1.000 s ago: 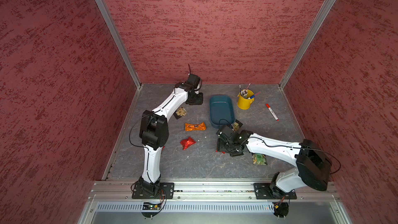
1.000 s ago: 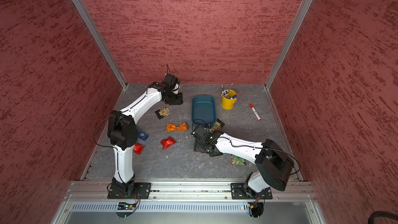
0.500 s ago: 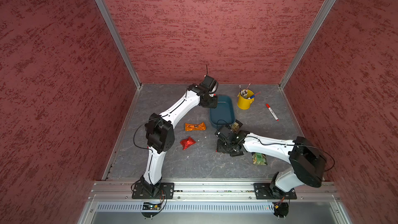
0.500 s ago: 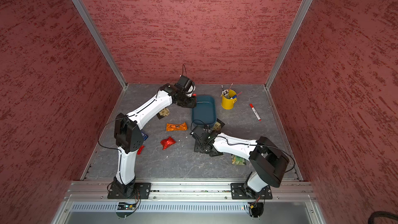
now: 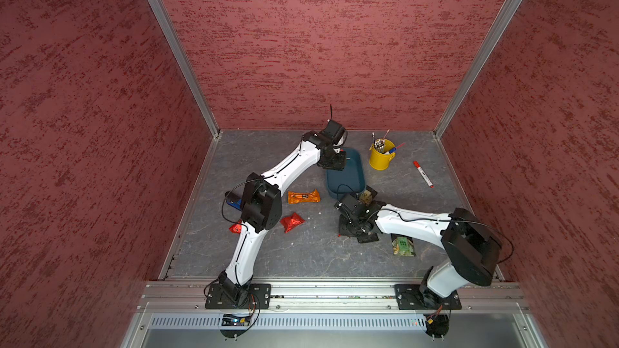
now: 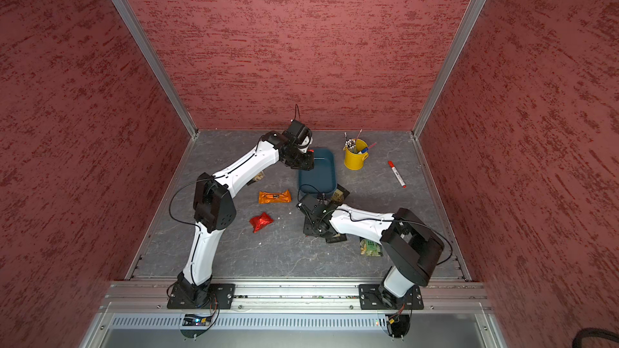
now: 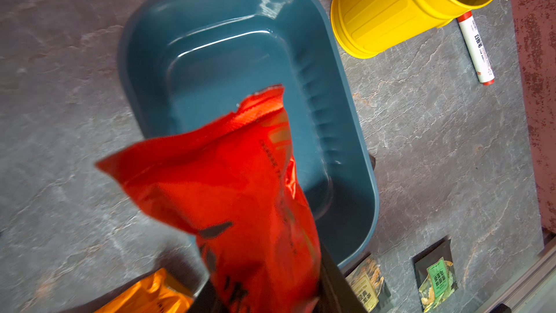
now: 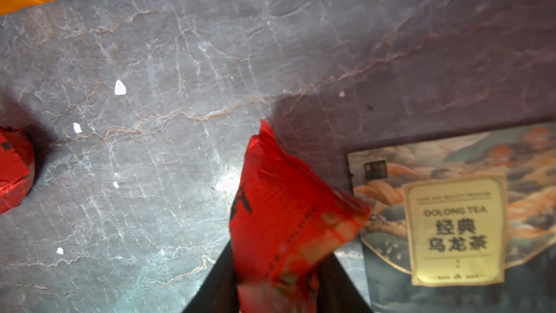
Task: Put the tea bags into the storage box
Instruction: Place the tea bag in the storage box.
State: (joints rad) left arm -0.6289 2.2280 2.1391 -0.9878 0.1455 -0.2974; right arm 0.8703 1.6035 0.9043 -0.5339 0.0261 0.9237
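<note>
The storage box (image 5: 348, 175), a dark teal tray, sits at the back middle of the floor with nothing inside (image 7: 225, 64). My left gripper (image 5: 335, 162) hangs over its left rim, shut on a red foil tea bag (image 7: 228, 194) that dangles above the box. My right gripper (image 5: 351, 229) is low to the floor just in front of the box, its fingers closed on another red tea bag (image 8: 279, 206). Loose on the floor lie an orange tea bag (image 5: 303, 196), a red one (image 5: 292, 221), a green-label sachet (image 5: 403, 246) and a beige-label sachet (image 8: 457, 221).
A yellow cup of pencils (image 5: 382, 155) stands right of the box, and a red-capped white marker (image 5: 422, 174) lies further right. A blue tool (image 5: 233, 201) and a red packet (image 5: 236, 228) lie by the left arm's elbow. Another sachet (image 6: 258, 177) peeks from under the left forearm.
The left arm swung right from left of the box to above it, carrying its red tea bag. The right gripper's jaws closed on a red tea bag.
</note>
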